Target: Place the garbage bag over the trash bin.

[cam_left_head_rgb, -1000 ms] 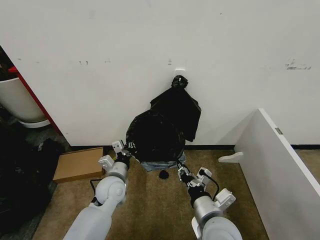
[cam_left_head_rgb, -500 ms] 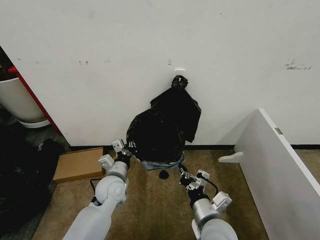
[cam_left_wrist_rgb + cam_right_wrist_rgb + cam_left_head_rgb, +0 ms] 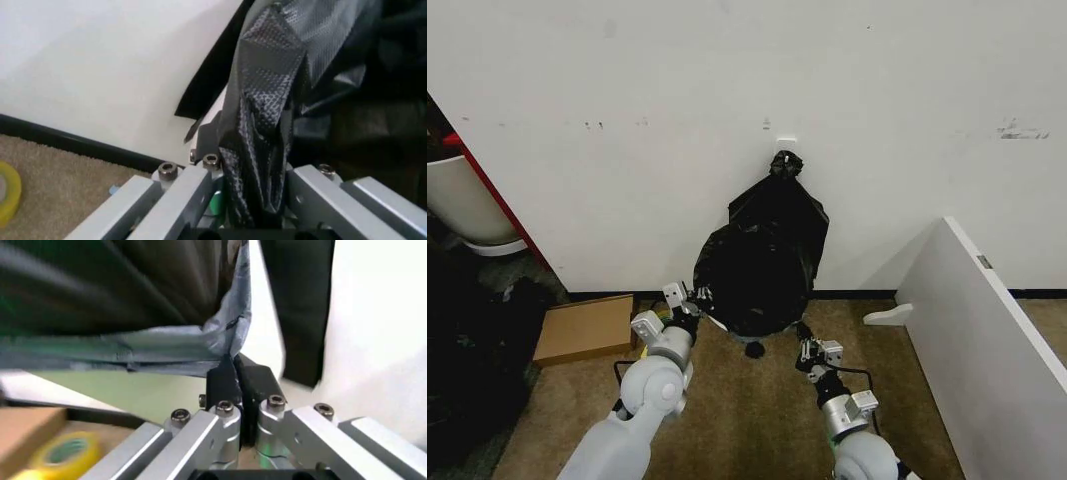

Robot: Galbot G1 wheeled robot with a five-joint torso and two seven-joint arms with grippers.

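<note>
bag [image 3: 757, 280]: black, draped over bin [image 3: 153, 392], stretched between the pincers. left pincer [image 3: 699, 298]: pinching bag's edge at its side. right pincer [image 3: 804, 347]: pressed together on bag's hem opposite.

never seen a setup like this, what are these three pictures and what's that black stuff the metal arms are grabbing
It is a two-armed robot. The wide picture comes from a camera on its head, looking down at a carpeted floor by a white wall. The other two come from cameras on each wrist. The left hand and the right hand each pinch an edge of the garbage bag, thin black plastic; both wrist views show the film clamped between shut fingers. The bag drapes over the trash bin, whose pale side shows beneath it. A second black bag hangs on the wall behind. A cardboard piece lies nearby.
</note>
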